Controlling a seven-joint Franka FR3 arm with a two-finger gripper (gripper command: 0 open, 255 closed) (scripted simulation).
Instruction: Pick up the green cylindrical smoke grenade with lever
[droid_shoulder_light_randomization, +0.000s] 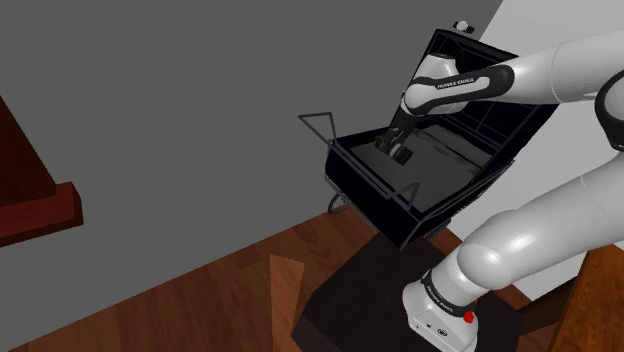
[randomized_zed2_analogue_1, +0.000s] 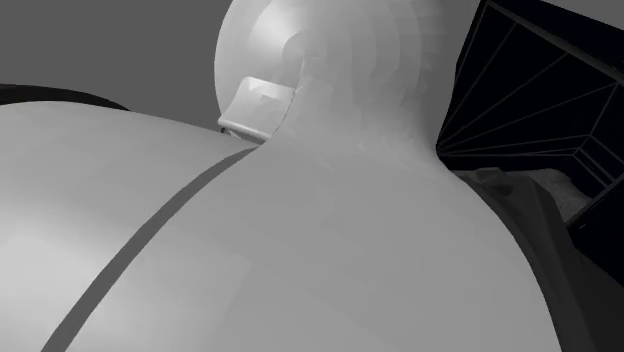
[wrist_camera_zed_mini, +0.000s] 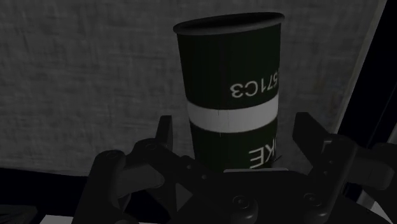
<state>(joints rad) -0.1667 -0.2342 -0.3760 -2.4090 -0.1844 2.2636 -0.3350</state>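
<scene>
Grey case floor, dark green smoke grenade between fingers of wide hand, untouched

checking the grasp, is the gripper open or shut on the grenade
Open. In the wrist view the green grenade sits between the fingers of the gripper, a gap on each side, so it is not held.

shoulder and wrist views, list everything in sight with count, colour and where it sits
can: 1, dark green with a white band and white lettering, inside the case
case: 1, black with grey lining, lid raised, shoulder view's upper right
floor: 1, brown wood, below the case
wall: 1, grey, behind the case
furniture: 1, dark brown wood, shoulder view's left edge
stand: 1, dark, shoulder view's lower right
arm: 1, white, reaching into the case
gripper: 1, black, open astride the can, not touching it
</scene>
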